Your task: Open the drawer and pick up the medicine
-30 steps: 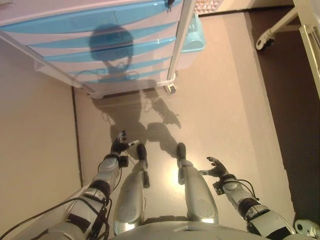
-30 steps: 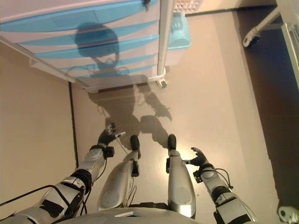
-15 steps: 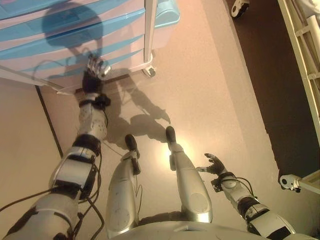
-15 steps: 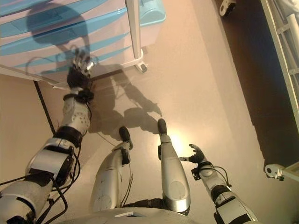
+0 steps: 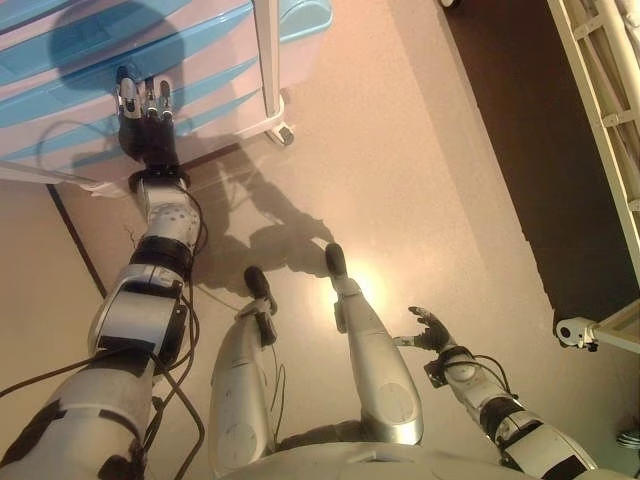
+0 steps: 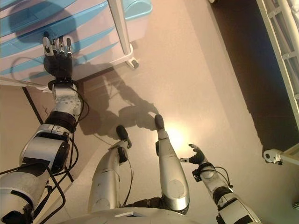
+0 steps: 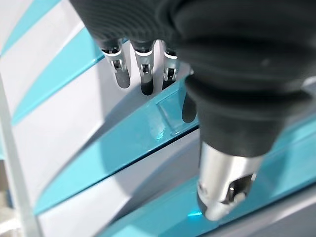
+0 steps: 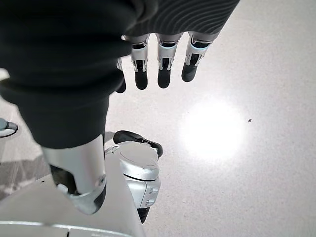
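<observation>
Fingers of the left hand (image 5: 143, 125) are held straight, spread, at a closed blue drawer (image 7: 123, 143). Right hand (image 5: 432, 331) is kept low, fingers relaxed, empty.

Glossy beige floor (image 5: 420, 180), dark mat (image 5: 520, 150), white frame (image 5: 600, 90)

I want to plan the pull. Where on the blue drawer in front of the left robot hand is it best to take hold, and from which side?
Probably the small recessed handle at the middle of the blue drawer front. It faces the left robot hand, whose straight fingers already point there, so come straight from the front and hook into the recess.
</observation>
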### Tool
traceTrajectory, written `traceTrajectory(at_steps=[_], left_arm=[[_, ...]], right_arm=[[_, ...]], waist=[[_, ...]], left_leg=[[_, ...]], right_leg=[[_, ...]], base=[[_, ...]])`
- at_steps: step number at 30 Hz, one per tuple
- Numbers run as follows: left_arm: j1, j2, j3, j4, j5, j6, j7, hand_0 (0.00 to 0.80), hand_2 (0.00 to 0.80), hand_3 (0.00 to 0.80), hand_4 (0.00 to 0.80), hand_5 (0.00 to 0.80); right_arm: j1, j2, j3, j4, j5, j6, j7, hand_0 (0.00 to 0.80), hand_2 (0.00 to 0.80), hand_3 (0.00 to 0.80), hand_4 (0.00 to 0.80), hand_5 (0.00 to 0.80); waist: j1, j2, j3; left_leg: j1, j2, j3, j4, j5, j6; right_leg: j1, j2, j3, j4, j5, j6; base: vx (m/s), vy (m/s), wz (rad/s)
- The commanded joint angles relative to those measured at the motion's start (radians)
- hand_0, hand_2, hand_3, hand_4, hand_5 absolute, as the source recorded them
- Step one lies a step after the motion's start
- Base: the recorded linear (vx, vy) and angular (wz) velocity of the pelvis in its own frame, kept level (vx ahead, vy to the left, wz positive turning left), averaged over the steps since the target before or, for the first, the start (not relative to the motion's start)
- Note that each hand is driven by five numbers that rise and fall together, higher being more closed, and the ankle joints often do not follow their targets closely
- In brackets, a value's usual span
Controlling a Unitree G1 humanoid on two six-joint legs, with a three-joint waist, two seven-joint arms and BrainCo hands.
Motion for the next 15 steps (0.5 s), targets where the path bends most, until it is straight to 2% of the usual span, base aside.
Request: traceTrajectory(at_steps=[1, 5, 8, 15], left_arm=[[-0.239, 0.159, 0.068, -0.028, -0.101, -0.025, -0.147, 0.000, 0.000, 0.000, 0.000, 0.000], [-0.253, 0.153, 0.063, -0.053, -0.129, -0.012, -0.156, 0.000, 0.000, 0.000, 0.000, 0.000], [-0.248, 0.143, 0.076, -0.068, -0.183, -0.003, -0.217, 0.000, 0.000, 0.000, 0.000, 0.000], [-0.215, 0.102, 0.160, -0.173, -0.193, -0.006, -0.290, 0.000, 0.000, 0.000, 0.000, 0.000]], right_arm=[[0.072, -0.056, 0.029, -0.045, 0.033, -0.013, -0.012, 0.000, 0.000, 0.000, 0.000, 0.000], [0.067, -0.052, 0.036, -0.051, 0.037, -0.008, -0.010, 0.000, 0.000, 0.000, 0.000, 0.000], [0.062, -0.046, 0.042, -0.062, 0.043, -0.003, -0.012, 0.000, 0.000, 0.000, 0.000, 0.000], [0.067, -0.031, 0.053, -0.080, 0.042, 0.013, -0.011, 0.000, 0.000, 0.000, 0.000, 0.000]], waist=[[-0.006, 0.009, -0.006], [0.000, 0.005, -0.006], [0.006, 0.000, -0.006], [0.020, -0.015, -0.006]], left_leg=[[0.038, -0.061, -0.016, 0.026, -0.158, 0.015], [0.043, -0.061, -0.020, 0.013, -0.155, 0.014], [0.041, -0.066, -0.026, 0.005, -0.148, 0.014], [0.047, -0.067, -0.039, 0.000, -0.146, 0.011]], right_leg=[[-0.026, 0.067, -0.060, 0.044, -0.062, -0.062], [-0.021, 0.072, -0.063, 0.040, -0.064, -0.063], [-0.021, 0.074, -0.063, 0.036, -0.061, -0.066], [-0.012, 0.082, -0.064, 0.025, -0.055, -0.066]], base=[[0.000, 0.000, 0.00], [0.006, -0.026, -0.02], [0.000, -0.024, 0.01], [0.008, -0.028, 0.02]])
